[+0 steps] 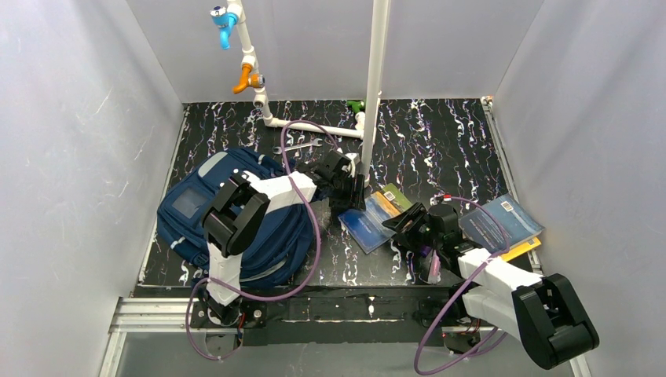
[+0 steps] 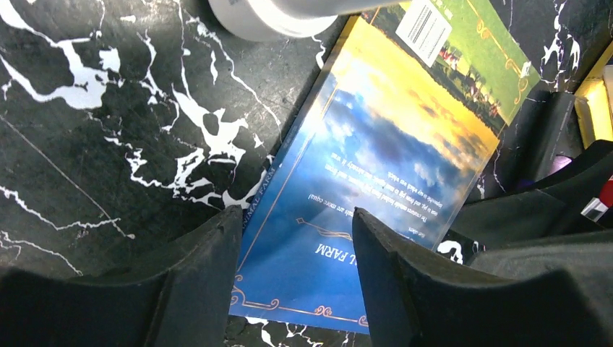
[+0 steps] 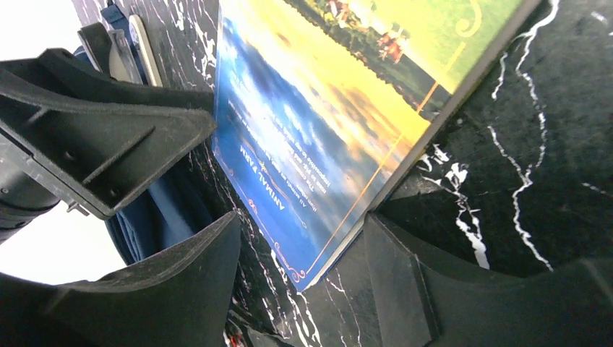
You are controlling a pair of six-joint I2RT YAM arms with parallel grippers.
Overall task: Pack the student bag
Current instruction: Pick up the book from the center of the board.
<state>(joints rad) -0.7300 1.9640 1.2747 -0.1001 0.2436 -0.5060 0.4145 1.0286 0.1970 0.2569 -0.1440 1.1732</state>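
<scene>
Black marbled table (image 1: 440,141), white walls all round. Backpack (image 1: 184,212) sits left of centre with nothing visibly going in yet, so packing looks barely started. Left hand (image 2: 296,220) and right hand (image 3: 302,228) hover spread over the middle book (image 1: 369,226), gripping nothing. The other book (image 1: 503,222) lies far right.

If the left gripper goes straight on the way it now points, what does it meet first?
Most likely the blue Animal Farm book lying right under the left gripper; depth is unclear.
</scene>
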